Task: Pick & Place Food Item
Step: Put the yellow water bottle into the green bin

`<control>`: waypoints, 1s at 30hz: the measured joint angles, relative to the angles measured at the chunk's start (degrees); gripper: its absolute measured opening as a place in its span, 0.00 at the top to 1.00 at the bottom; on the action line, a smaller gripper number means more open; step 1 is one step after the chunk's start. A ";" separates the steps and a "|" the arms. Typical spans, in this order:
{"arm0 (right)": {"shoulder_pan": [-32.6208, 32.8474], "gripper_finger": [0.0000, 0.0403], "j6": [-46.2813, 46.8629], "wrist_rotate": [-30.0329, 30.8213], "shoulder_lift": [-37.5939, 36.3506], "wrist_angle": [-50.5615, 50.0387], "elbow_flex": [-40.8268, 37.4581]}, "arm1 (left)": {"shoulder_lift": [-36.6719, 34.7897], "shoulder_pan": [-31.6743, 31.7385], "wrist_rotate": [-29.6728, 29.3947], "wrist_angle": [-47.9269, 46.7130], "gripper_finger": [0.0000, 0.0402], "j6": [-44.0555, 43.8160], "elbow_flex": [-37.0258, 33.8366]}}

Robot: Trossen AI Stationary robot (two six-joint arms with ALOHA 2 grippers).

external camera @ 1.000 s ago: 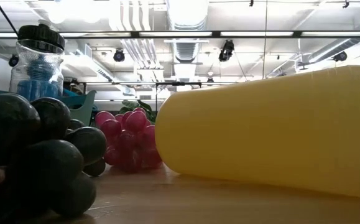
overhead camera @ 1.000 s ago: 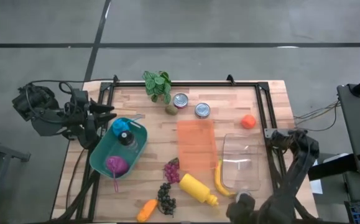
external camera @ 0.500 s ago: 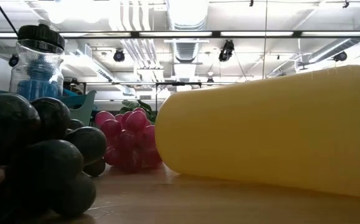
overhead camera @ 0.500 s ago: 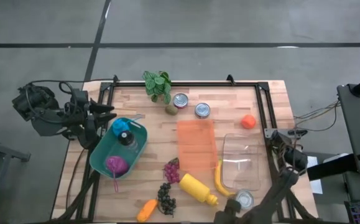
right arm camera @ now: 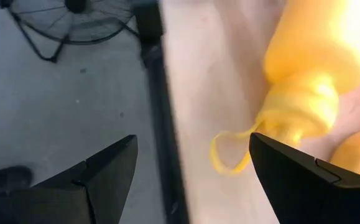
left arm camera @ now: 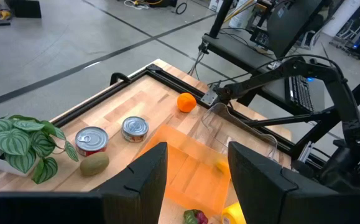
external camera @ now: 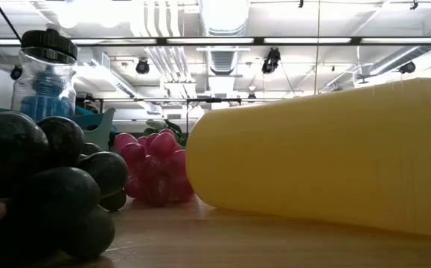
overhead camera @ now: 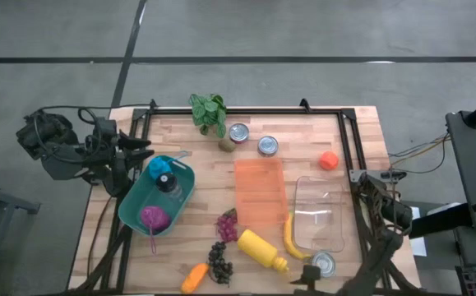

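The left gripper [overhead camera: 143, 149] waits over the left edge of the worktop [overhead camera: 303, 144], its jaws partly apart with nothing between them. Just beside it sits a teal basket [overhead camera: 136, 215] holding a clear bottle with a blue inside [overhead camera: 165, 178] and a purple item [overhead camera: 154, 217].

Toward the middle, a potted plant [overhead camera: 209, 112] stands at the far edge, with a kiwi [overhead camera: 226, 145] and two cans [overhead camera: 238, 132] [overhead camera: 268, 145] near it. An orange cutting mat [overhead camera: 259, 191] lies flat in the centre. Along the near edge lie a carrot [overhead camera: 193, 277], dark grapes [overhead camera: 219, 261], red grapes [overhead camera: 228, 225] and a yellow squeeze bottle [overhead camera: 261, 249] on its side, nozzle pointing toward the near right. A banana [overhead camera: 291, 238] rests between the bottle and a clear container [overhead camera: 320, 214]; whether it touches the container cannot be told. A third can [overhead camera: 324, 263] sits just in front of that container. An orange [overhead camera: 328, 160] lies alone farther back.

The right gripper [overhead camera: 307, 277] hovers at the near edge of the worktop, close to the bottle's nozzle, with its jaws spread wide and gripping nothing.
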 joint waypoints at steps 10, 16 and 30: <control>0.50 0.24 0.59 0.99 0.04 12.30 -7.60 | 0.01 0.00 0.00 0.00 0.57 0.00 0.01; -0.21 0.24 3.75 3.06 0.13 14.72 -11.35 | -0.01 0.00 0.02 0.00 0.57 0.00 0.01; -0.27 0.24 10.80 2.50 0.12 20.23 -16.99 | 0.00 -0.01 0.00 0.00 0.57 0.00 0.01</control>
